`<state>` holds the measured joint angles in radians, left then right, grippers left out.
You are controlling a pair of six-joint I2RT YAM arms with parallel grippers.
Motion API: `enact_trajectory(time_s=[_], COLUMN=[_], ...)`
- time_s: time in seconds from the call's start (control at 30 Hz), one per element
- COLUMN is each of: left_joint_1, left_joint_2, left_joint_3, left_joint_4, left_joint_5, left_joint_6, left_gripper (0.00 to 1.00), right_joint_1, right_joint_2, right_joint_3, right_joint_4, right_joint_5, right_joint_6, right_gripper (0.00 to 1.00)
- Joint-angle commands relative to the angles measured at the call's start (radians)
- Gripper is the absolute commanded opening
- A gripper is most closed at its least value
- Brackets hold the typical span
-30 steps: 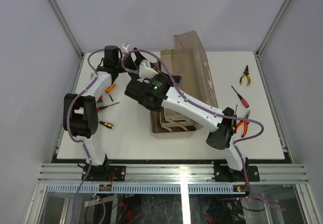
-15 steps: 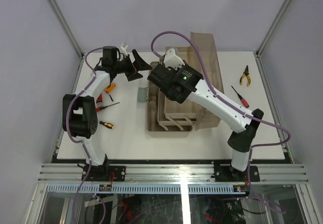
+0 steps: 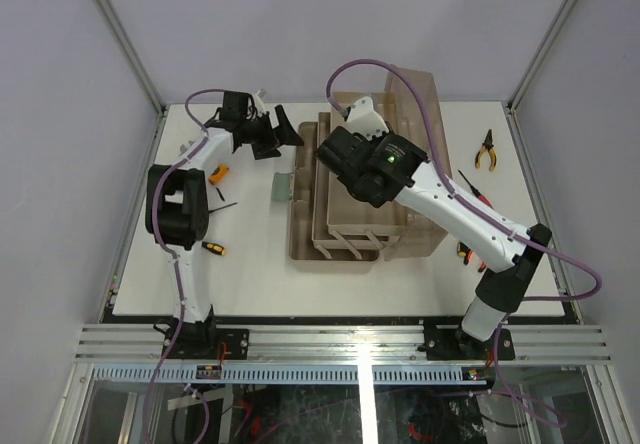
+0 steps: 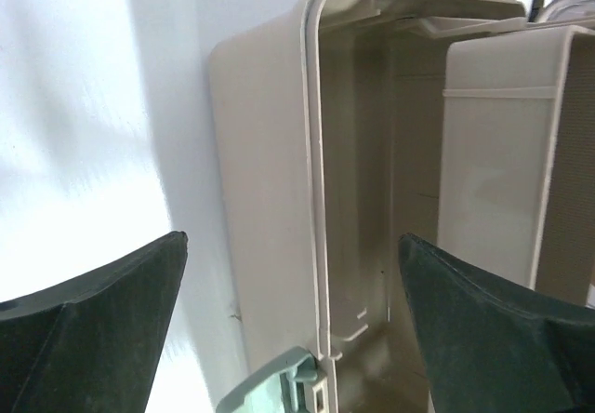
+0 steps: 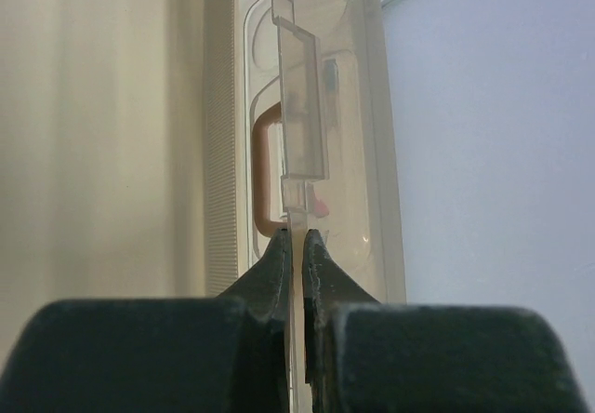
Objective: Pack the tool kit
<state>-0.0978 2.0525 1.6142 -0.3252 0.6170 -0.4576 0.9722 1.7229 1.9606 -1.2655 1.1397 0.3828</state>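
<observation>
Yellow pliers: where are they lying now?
In the top view, the yellow pliers lie on the table near its far right corner, right of the lid and just beyond the red screwdriver.

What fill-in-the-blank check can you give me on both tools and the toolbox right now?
The right tool is ____ on the edge of the smoky translucent brown plastic lid.
The left tool stands ____ beside the large rectangular beige plastic toolbox, holding nothing.
The yellow-handled pliers lie on the white table, on the toolbox's ____ side.
Missing words: shut; open; right.
</observation>
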Motion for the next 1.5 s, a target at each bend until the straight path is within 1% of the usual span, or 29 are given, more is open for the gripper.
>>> enact_trajectory(time_s=[0.0, 0.1, 0.17, 0.3, 0.43, 0.5, 0.7, 0.93, 1.13, 1.3, 1.47], left_joint_1=[-0.034, -0.052, -0.065, -0.073, -0.073, -0.071, -0.051, 0.006, 0.039, 0.043, 0.04], left_joint_2=[0.036, 0.055, 0.059, 0.063, 0.061, 0.054, 0.026, -0.003, -0.029, -0.041, -0.045], left_joint_3=[0.067, 0.079, 0.077, 0.065, 0.045, 0.032, 0.002, -0.035, -0.089, -0.114, -0.118], left_joint_4=[-0.051, -0.058, -0.058, -0.058, -0.061, -0.061, -0.061, -0.066, -0.066, -0.057, -0.043], left_joint_5=[-0.068, -0.083, -0.096, -0.106, -0.121, -0.129, -0.163, -0.166, -0.16, -0.153, -0.127], left_joint_6=[0.082, 0.093, 0.099, 0.108, 0.123, 0.128, 0.141, 0.152, 0.158, 0.147, 0.123], left_gripper=[0.93, 0.89, 0.84, 0.65, 0.43, 0.36, 0.35, 0.35, 0.33, 0.32, 0.34], right_joint_1=[-0.017, -0.03, -0.036, -0.054, -0.082, -0.1, -0.154, -0.223, -0.27, -0.314, -0.388], right_joint_2=[-0.085, -0.118, -0.134, -0.174, -0.227, -0.255, -0.336, -0.408, -0.439, -0.467, -0.469], right_joint_3=[-0.06, -0.097, -0.117, -0.171, -0.251, -0.297, -0.444, -0.609, -0.721, -0.816, -0.881], right_joint_4=[0.068, 0.088, 0.093, 0.12, 0.168, 0.193, 0.282, 0.397, 0.521, 0.657, 0.796], right_joint_5=[-0.074, -0.091, -0.098, -0.117, -0.152, -0.174, -0.231, -0.302, -0.356, -0.412, -0.459], right_joint_6=[0.094, 0.107, 0.112, 0.124, 0.14, 0.147, 0.149, 0.137, 0.098, 0.052, -0.022], right_gripper=[0.0, 0.0, 0.0, 0.0, 0.0, 0.0, 0.0, 0.0, 0.0, 0.0, 0.0])
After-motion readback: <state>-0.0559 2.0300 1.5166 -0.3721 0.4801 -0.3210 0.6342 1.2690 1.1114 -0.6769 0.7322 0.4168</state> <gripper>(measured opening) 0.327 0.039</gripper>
